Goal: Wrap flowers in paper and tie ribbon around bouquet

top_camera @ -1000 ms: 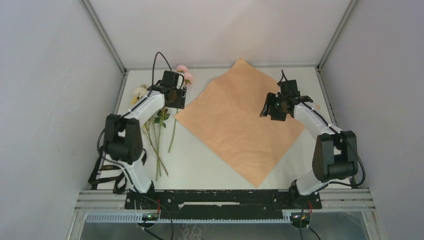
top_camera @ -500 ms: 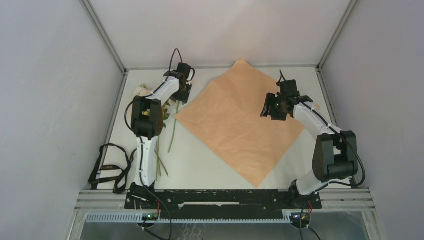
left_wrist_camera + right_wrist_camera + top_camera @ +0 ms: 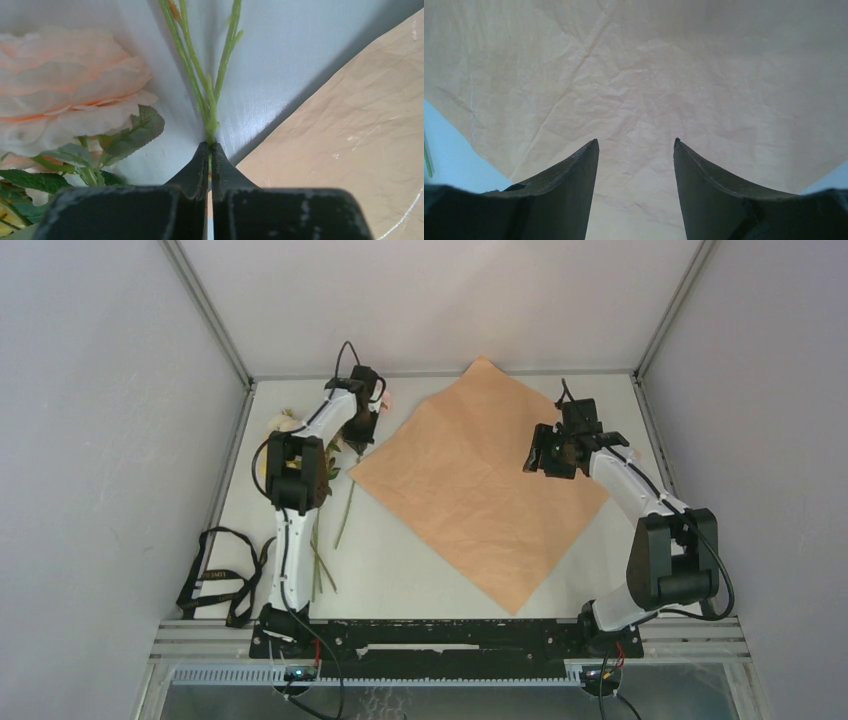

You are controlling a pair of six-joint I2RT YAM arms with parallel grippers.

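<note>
At the far left of the table (image 3: 400, 575), just beside the left corner of the paper (image 3: 480, 490), the left gripper (image 3: 209, 148) has just snapped shut: its fingers are pressed together, pinching 1 thin green stem (image 3: 206, 102) of the flowers (image 3: 283, 426) at their very tips, with a peach-pink bloom (image 3: 65, 90) lying close to the left. That reads as the first pick secured, so carrying the flower onto the sheet looks like the step in hand; wrapping and tying have not begun. A second ago this arm was folded out to the left with its jaws apart above the blooms; since then it has straightened along the table's left side and come down onto the stems. The right gripper (image 3: 635, 142) has barely moved, hanging spread and empty over the paper's right half. The paper lies flat, peach side up, and the ribbon (image 3: 215, 575) lies heaped at the near left, both where they were.
</note>
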